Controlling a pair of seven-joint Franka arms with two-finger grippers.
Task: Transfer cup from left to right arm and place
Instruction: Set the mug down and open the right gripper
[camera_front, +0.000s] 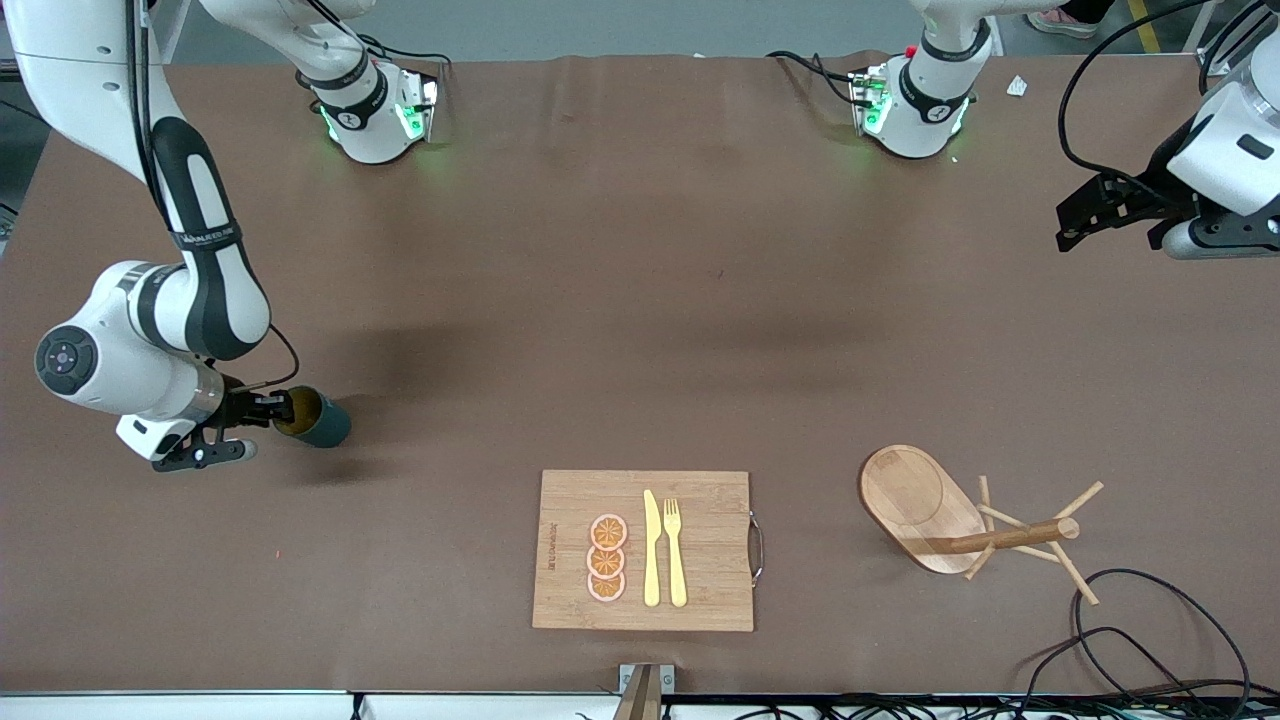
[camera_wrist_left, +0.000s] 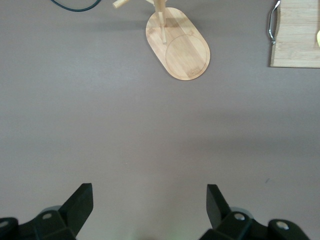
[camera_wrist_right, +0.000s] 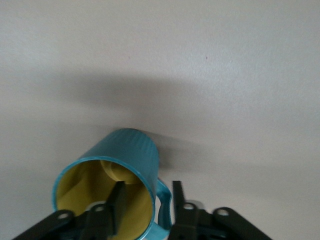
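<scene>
The dark teal cup with a mustard inside stands upright at my right gripper, on the table near the right arm's end. In the right wrist view, the cup has its mouth toward the camera. The right gripper has one finger inside the cup and the other outside by the small handle, letting go of the wall. My left gripper is open and empty, held high over the left arm's end of the table; its fingers stand wide apart in the left wrist view.
A wooden cutting board with orange slices, a knife and a fork lies near the front edge. A wooden peg stand lies toward the left arm's end, also in the left wrist view. Black cables trail beside it.
</scene>
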